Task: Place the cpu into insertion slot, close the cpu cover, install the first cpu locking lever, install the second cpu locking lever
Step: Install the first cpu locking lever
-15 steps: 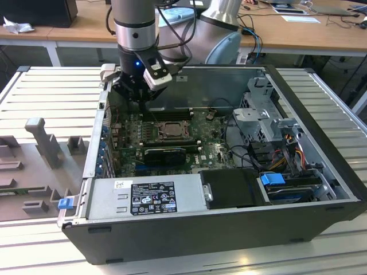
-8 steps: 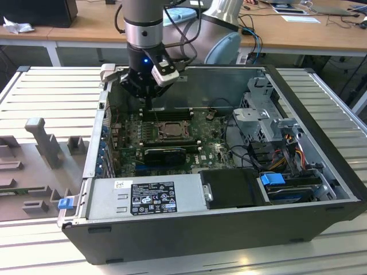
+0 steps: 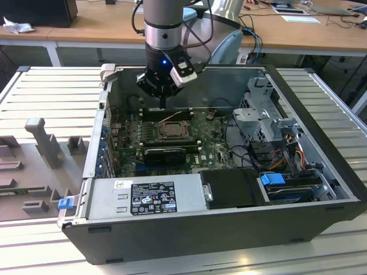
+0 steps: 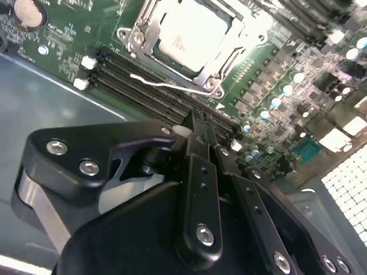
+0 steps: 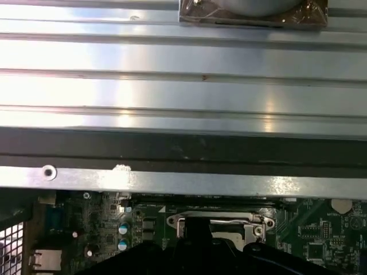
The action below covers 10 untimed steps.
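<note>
The cpu point(image 4: 186, 34), a pale silver square, is lying flat inside the insertion slot point(image 3: 171, 139), which is sitting just above the centre of the exterior view's frame. The cpu cover point(image 4: 211, 80), a silver-grey metal frame, is lying down around the chip, showing its top through the window.

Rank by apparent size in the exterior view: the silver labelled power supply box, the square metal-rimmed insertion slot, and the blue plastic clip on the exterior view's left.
1. Silver power supply box, largest.
2. Square insertion slot, farther from the camera yet clearly smaller.
3. Blue plastic clip, smallest.
</note>
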Each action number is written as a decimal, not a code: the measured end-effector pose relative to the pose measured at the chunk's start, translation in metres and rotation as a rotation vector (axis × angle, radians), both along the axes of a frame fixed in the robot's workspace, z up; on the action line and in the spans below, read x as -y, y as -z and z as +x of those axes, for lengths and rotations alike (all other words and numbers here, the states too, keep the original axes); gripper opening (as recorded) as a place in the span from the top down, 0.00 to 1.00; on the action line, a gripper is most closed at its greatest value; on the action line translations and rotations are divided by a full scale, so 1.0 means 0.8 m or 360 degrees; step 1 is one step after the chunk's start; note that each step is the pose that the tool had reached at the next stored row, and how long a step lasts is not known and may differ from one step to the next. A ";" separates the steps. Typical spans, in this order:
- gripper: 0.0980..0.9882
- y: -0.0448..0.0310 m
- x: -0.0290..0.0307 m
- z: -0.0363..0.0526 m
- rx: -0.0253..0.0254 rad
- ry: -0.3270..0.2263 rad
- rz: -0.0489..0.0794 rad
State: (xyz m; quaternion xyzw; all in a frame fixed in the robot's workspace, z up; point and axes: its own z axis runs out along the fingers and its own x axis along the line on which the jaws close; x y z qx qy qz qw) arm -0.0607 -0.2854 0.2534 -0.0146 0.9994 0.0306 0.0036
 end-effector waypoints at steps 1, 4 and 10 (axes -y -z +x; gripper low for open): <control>0.99 0.0031 0.0000 0.000 0.00005 0.0000 0.0000; 0.99 0.0162 -0.0020 0.009 0.00004 0.0000 0.0000; 0.99 0.0318 -0.0055 0.025 0.00003 0.0000 -0.0001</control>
